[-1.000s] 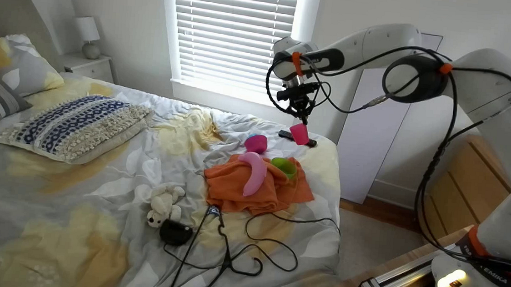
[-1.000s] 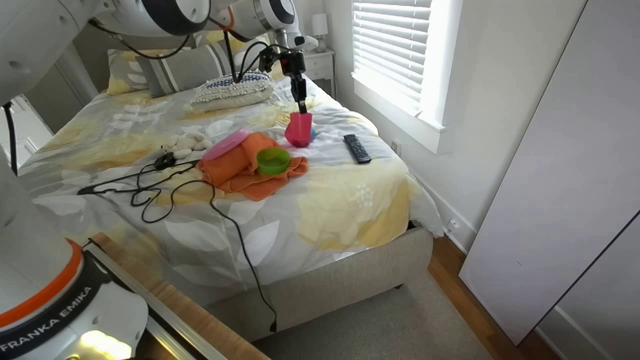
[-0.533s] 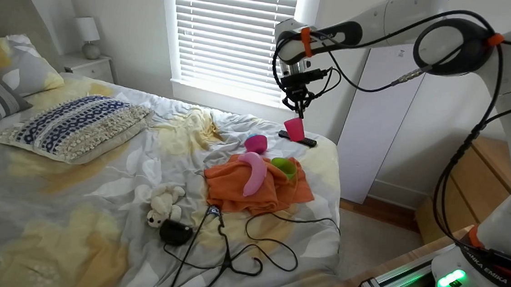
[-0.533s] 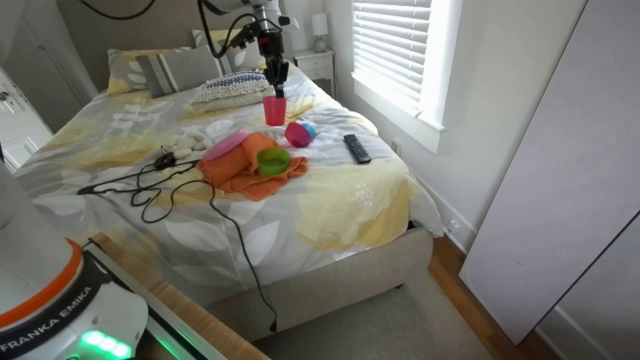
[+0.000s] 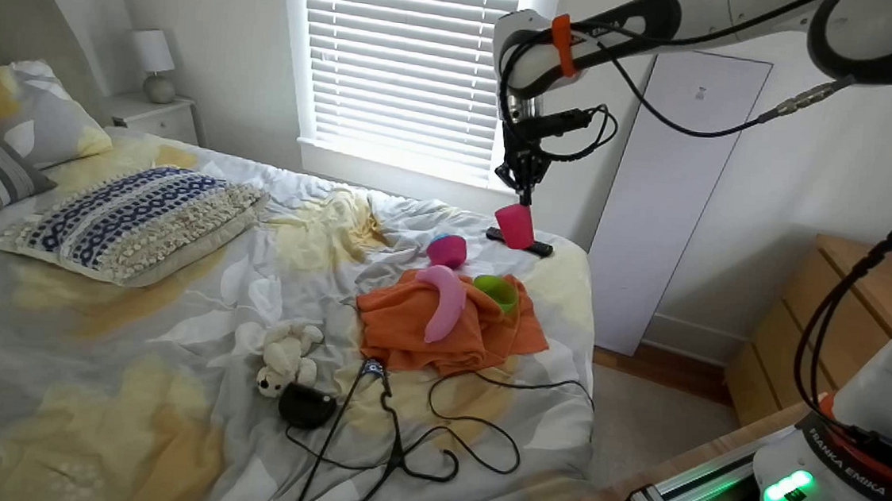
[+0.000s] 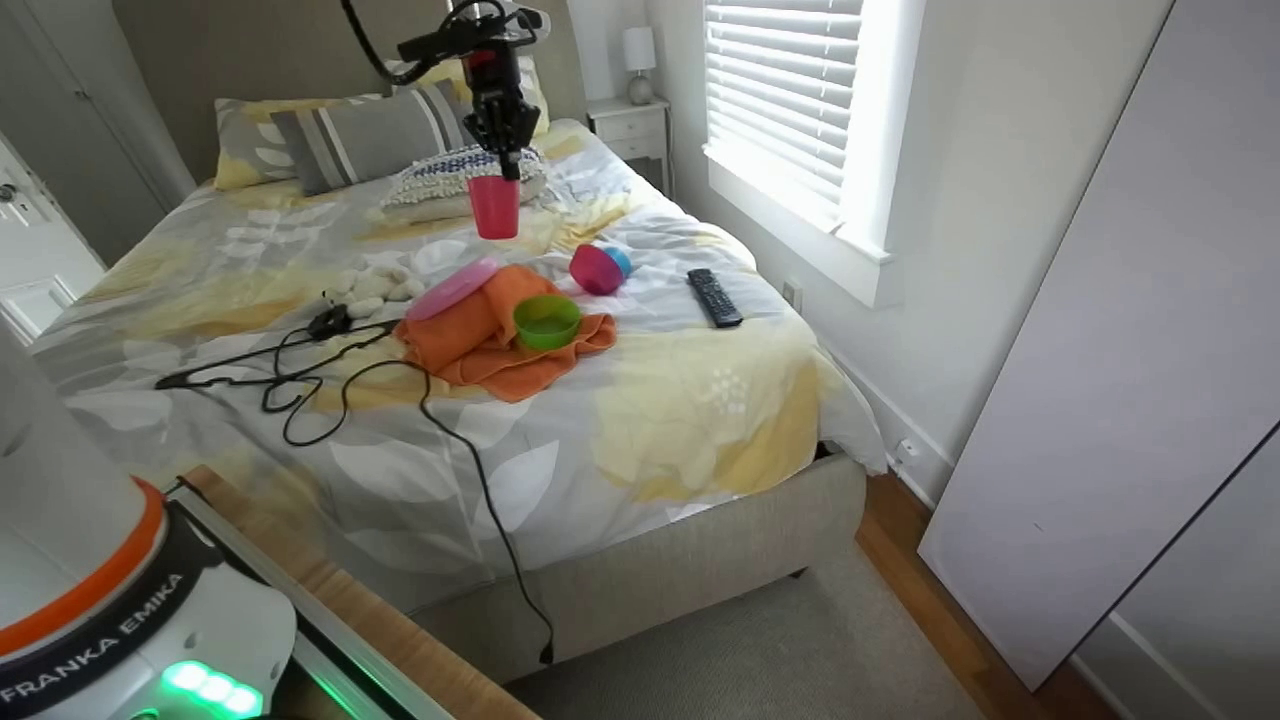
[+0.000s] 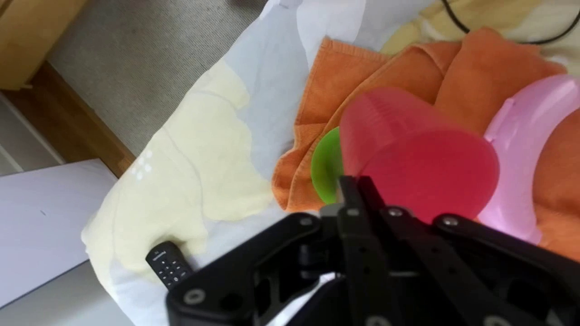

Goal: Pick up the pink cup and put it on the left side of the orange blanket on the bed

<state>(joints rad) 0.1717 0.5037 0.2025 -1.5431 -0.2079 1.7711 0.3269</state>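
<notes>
The pink cup (image 5: 515, 226) hangs in the air above the bed, tilted in an exterior view and near upright in an exterior view (image 6: 494, 208). My gripper (image 5: 526, 201) is shut on the cup's rim, one finger inside and one outside the wall. In the wrist view the fingertips (image 7: 355, 181) pinch the rim and the cup (image 7: 430, 172) partly hides the green bowl. The orange blanket (image 5: 384, 325) lies crumpled on the bed in both exterior views, also here (image 6: 510, 382). A pink banana-shaped object (image 5: 445, 306) and a green bowl (image 5: 497, 292) lie on it.
A magenta cup-like piece with blue (image 6: 598, 269) lies beside the blanket. A black remote (image 6: 714, 298) lies near the bed edge. A white plush toy (image 5: 286, 357), a black case (image 5: 306, 407), a hanger (image 5: 395, 458) and a black cable (image 5: 518, 447) lie on the bed.
The gripper has carried the pink cup left and up in an exterior view, away from the magenta piece. The arm has swung. The base light has turned from yellowish to green.
</notes>
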